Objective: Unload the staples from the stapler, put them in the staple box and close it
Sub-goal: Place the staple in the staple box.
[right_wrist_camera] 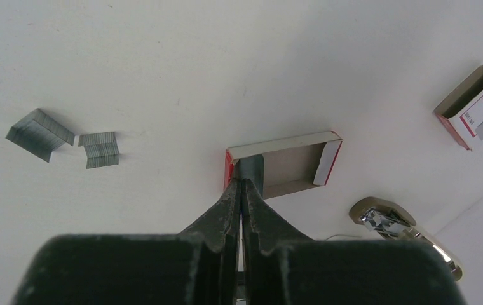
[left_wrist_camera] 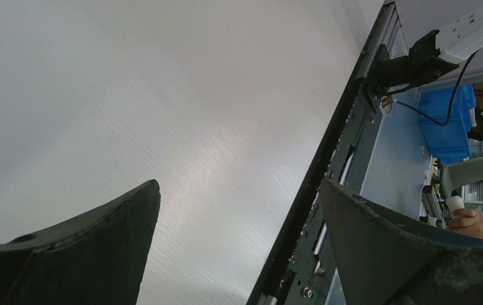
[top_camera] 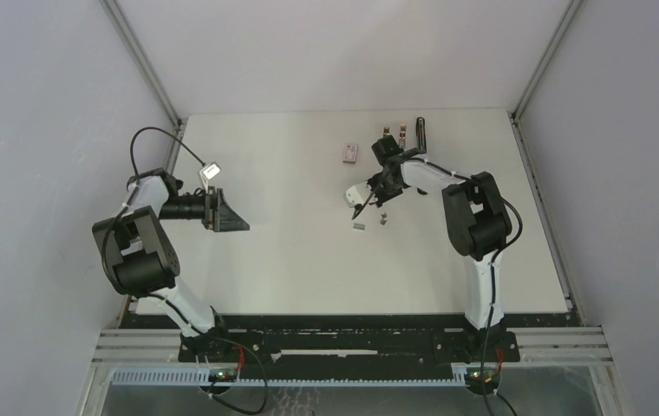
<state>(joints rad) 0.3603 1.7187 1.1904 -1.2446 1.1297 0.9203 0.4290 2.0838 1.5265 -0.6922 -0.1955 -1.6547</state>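
Auditor: Location of the staples (right_wrist_camera: 102,149)?

Inspector: Three grey strips lie loose on the white worktop (right_wrist_camera: 163,57), two of them just beside each other and not touching; the larger of these two is the one further from the right pincer (right_wrist_camera: 242,190); a fourth grey strip shows inside the open cardboard tray (right_wrist_camera: 290,166), at its red end; in the overhead view the loose strips lie just on the near side of the right wrist.

Auditor: Condition of the pincers?

Inspector: Right pincer has its fingers pressed together, tips at the tray's red end wall; whether they nip that wall or the strip behind it, I cannot tell; left pincer (left_wrist_camera: 239,190) is spread wide over bare worktop toward the left edge, well apart from the other items.

Auditor: Stapler (right_wrist_camera: 388,221)?

Inspector: It lies beyond the tray toward the far edge of the worktop, chrome metal showing at one end; neither pincer touches it; a red-and-white box sleeve (right_wrist_camera: 474,108) lies near it, one end open.
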